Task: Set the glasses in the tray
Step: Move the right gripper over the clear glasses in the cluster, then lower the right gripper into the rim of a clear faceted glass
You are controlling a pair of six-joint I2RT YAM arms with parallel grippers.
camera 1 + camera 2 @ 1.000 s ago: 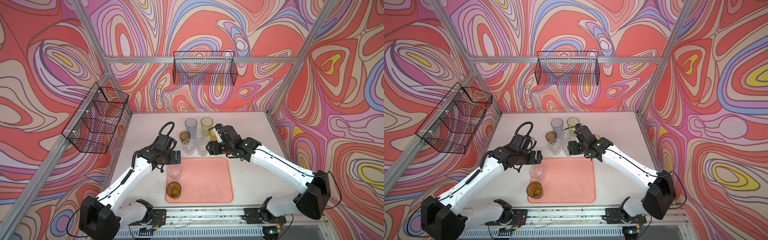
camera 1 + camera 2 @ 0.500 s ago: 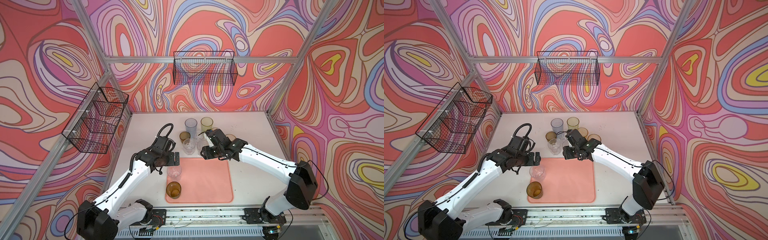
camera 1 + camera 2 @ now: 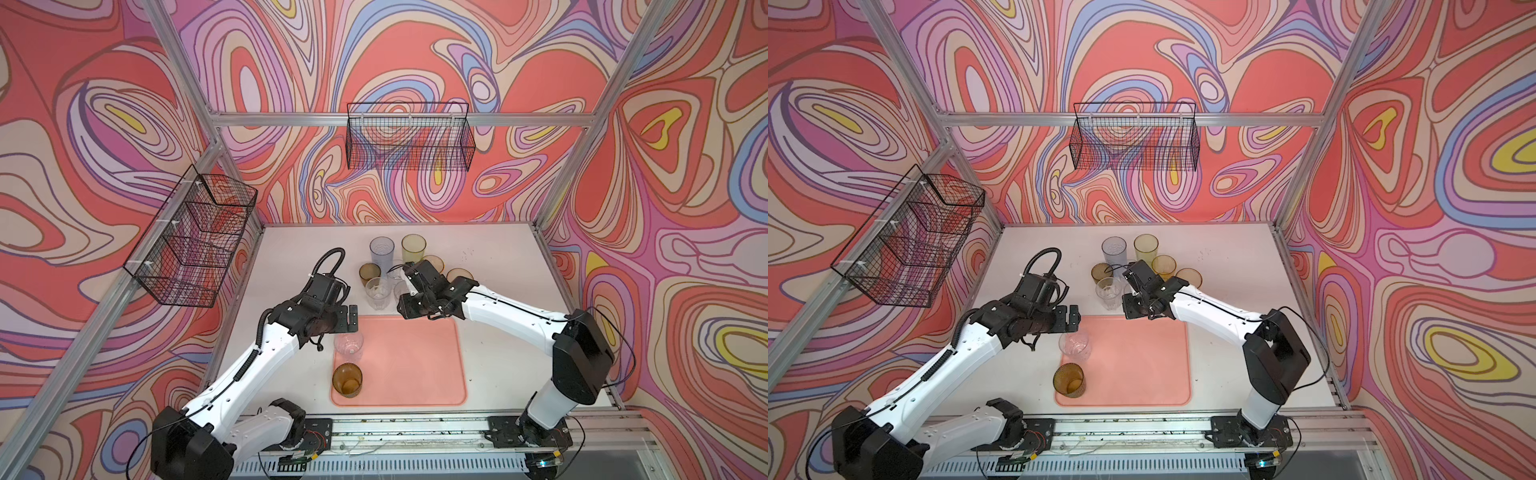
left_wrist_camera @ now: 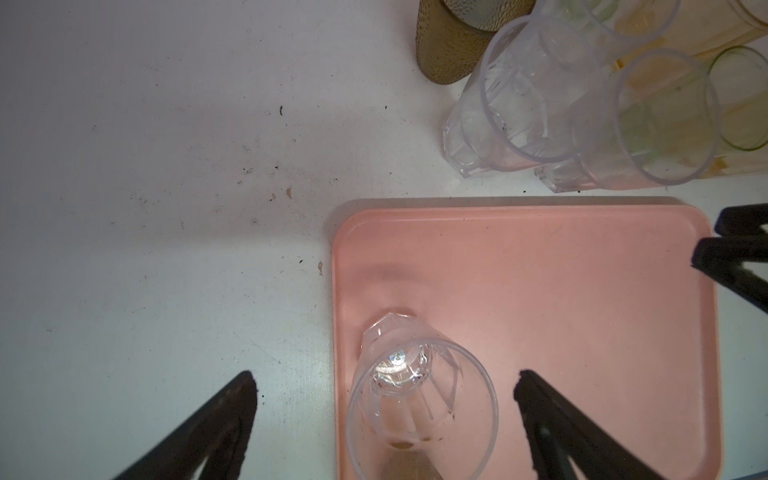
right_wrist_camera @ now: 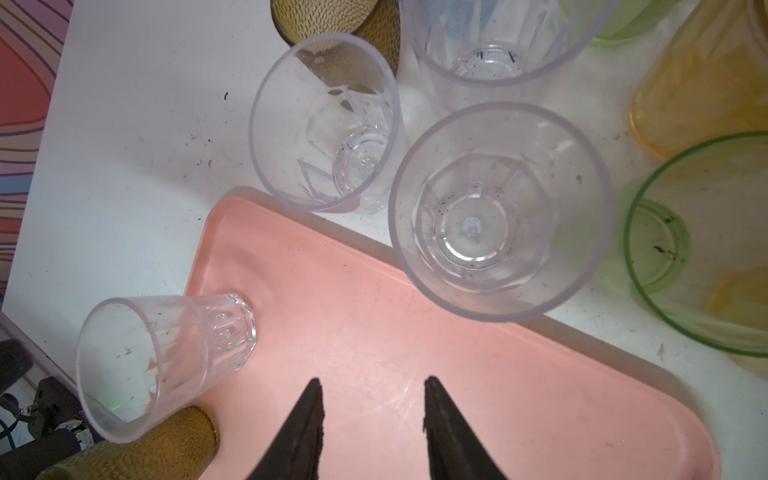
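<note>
R gripper (image 5: 372, 380) jaws half-apart, empty, over tray (image 5: 374, 324) far rim | L gripper (image 4: 385, 374) jaws spread wide, empty | nxt clear glass (image 5: 503, 212) upright on table (image 5: 124, 145) just past rim, ahead of R tips | R arm nearer

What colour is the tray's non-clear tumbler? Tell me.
The short tumbler is amber-brown, shown best in a top view.
</note>
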